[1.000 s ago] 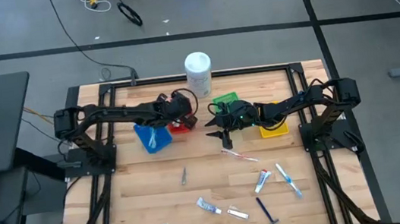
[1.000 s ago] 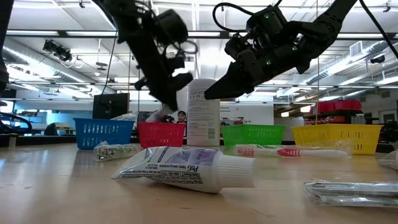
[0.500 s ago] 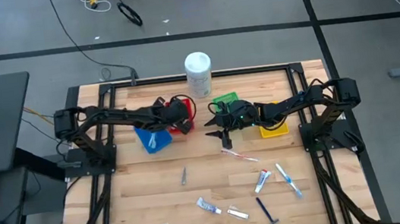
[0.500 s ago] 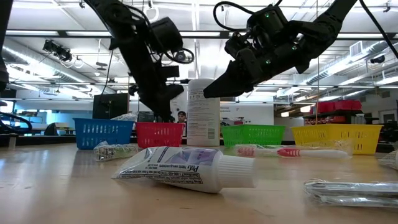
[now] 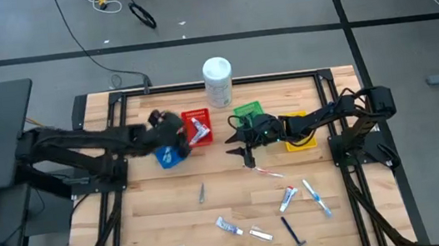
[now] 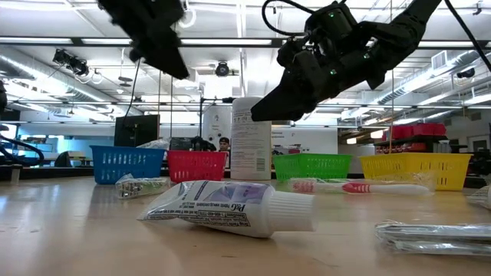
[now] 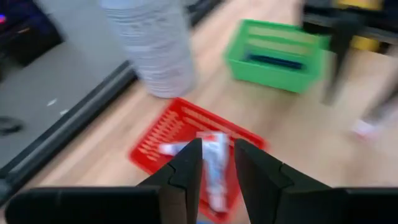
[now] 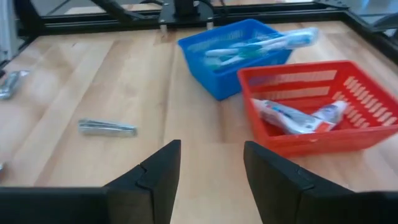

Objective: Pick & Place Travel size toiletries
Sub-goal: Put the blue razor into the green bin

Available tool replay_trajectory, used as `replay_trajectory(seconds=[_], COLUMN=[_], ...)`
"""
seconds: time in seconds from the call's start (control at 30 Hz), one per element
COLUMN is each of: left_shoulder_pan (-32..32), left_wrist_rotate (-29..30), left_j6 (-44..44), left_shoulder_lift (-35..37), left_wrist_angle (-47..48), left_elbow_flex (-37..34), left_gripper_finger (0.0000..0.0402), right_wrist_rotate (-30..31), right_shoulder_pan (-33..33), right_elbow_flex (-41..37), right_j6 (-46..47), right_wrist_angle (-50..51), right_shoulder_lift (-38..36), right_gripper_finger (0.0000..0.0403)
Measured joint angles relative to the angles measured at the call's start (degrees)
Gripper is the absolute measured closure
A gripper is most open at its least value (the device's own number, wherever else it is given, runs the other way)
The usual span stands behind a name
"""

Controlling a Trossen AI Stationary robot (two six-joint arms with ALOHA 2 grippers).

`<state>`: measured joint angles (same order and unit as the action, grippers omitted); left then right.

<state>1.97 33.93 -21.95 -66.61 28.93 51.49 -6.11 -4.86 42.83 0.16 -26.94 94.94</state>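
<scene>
Up by the tabletop's back edge, the left gripper (image 7: 217, 147) has just backed away from the red basket (image 5: 196, 115) toward the left edge. Its fingers are parted with nothing between them, and a toothpaste tube (image 5: 198, 130) now lies in that basket. I'd call that one drop finished. The right wrist view shows two tubes in there. The right gripper (image 8: 210, 152) hangs spread open and empty near the tabletop's middle, just over the pink toothbrush (image 5: 260, 169), probably the next pick. Count: four baskets (blue (image 5: 169, 153), red, green (image 5: 247, 110), yellow (image 5: 300, 141)) and one white tub (image 5: 218, 80). Eight items are loose toward the front edge: two toothpaste tubes, two toothbrushes, one razor (image 5: 292, 232) and three silvery sachets, as far as I can tell.
</scene>
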Motion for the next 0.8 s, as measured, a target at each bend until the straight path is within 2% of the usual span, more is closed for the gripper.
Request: replay_trajectory(seconds=[0.1, 0.3, 0.47, 0.6, 0.67, 0.8], left_shoulder_pan=[4.8, 11.4, 12.8, 12.8, 12.8, 12.8], left_wrist_rotate=[0.5, 2.9, 2.4, 1.4, 0.1, -2.2], left_j6=[-1.9, -7.7, -6.9, -5.0, -4.1, -3.7], left_shoulder_lift=[3.2, 5.1, 5.0, 5.0, 5.0, 4.5], left_wrist_angle=[-0.5, -6.2, -16.6, -23.0, -24.8, -27.5], left_elbow_flex=[-3.7, -12.6, -19.3, -22.9, -24.1, -25.6], left_gripper_finger=[0.0299, 0.0292, 0.0292, 0.0292, 0.0292, 0.0292], right_wrist_rotate=[1.7, 13.7, 14.5, 12.2, 9.0, -2.6], right_shoulder_pan=[1.9, 5.4, 7.6, 9.0, 9.1, 9.2], right_elbow_flex=[0.0, 0.0, 0.0, 0.0, 0.0, 0.0], right_j6=[-0.6, 0.0, 4.0, 4.3, 3.6, 3.5], right_wrist_angle=[1.2, 11.6, 19.0, 22.5, 23.0, 23.1], right_shoulder_lift=[0.0, -0.6, -3.1, -5.7, -7.0, -7.6], right_gripper_finger=[0.0217, 0.0217, 0.0217, 0.0217, 0.0217, 0.0217])
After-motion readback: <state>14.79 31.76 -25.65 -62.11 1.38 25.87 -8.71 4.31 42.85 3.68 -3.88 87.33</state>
